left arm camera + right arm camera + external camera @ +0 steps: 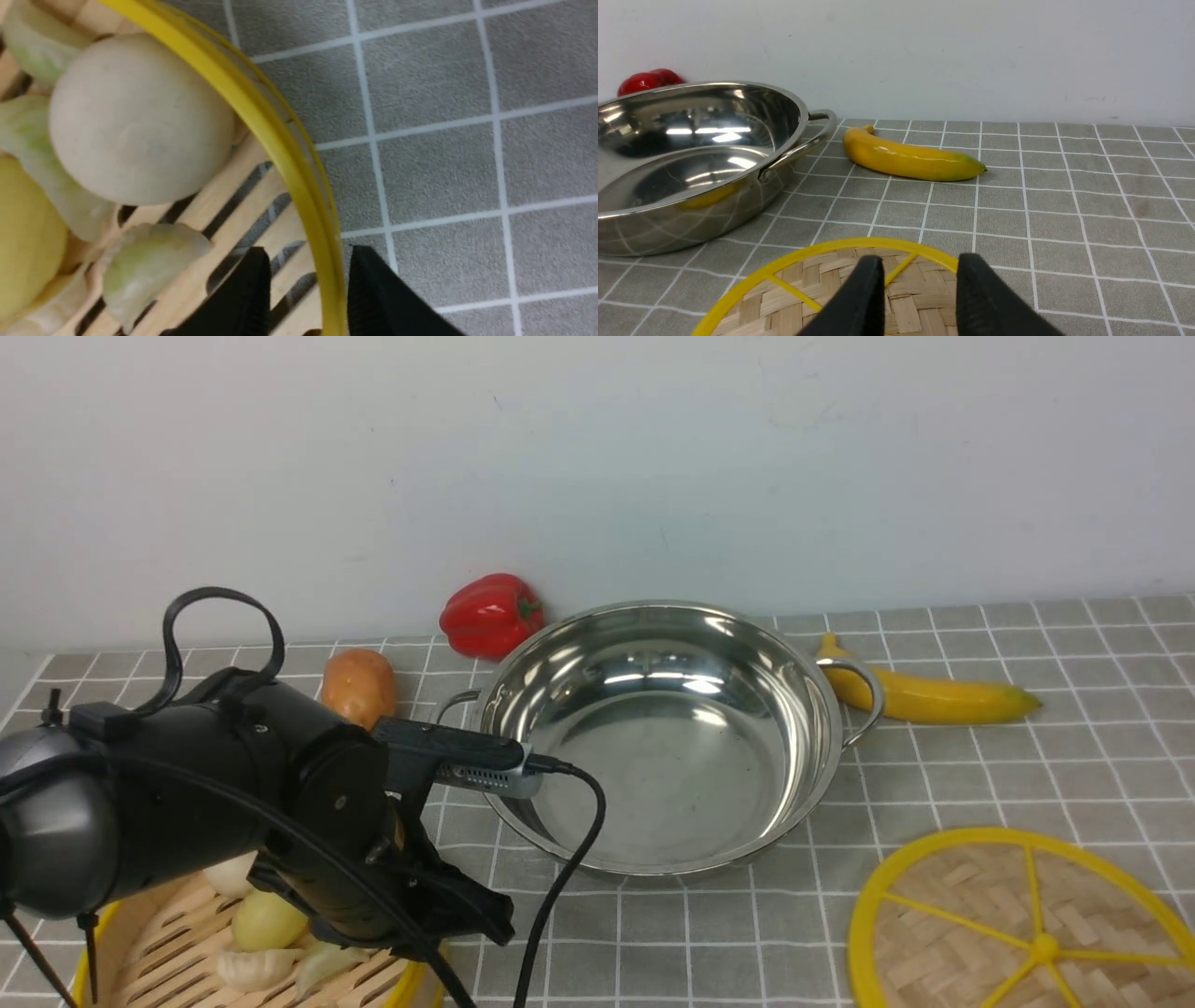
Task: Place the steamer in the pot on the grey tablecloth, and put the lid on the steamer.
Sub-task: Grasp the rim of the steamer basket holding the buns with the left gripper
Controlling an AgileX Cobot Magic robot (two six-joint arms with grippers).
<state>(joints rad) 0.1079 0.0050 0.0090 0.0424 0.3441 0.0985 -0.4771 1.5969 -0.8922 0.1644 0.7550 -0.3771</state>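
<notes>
Straddling the smooth yellow rim of the steamer (274,135) at near left, the left gripper (309,254) is standing unclenched, grasping nothing | right gripper (920,259) is hovering released above the woven bamboo lid (817,289) at near right | shiny round steel pot (794,709) is sitting mid-scene on the gridded grey tablecloth (1027,765) | bare cloth is separating pot and lid.

Glossy black left arm (168,793), trailing black cable (600,807), silver-ended wrist camera (467,763), black wedge-fingered left hand (308,252).
</notes>
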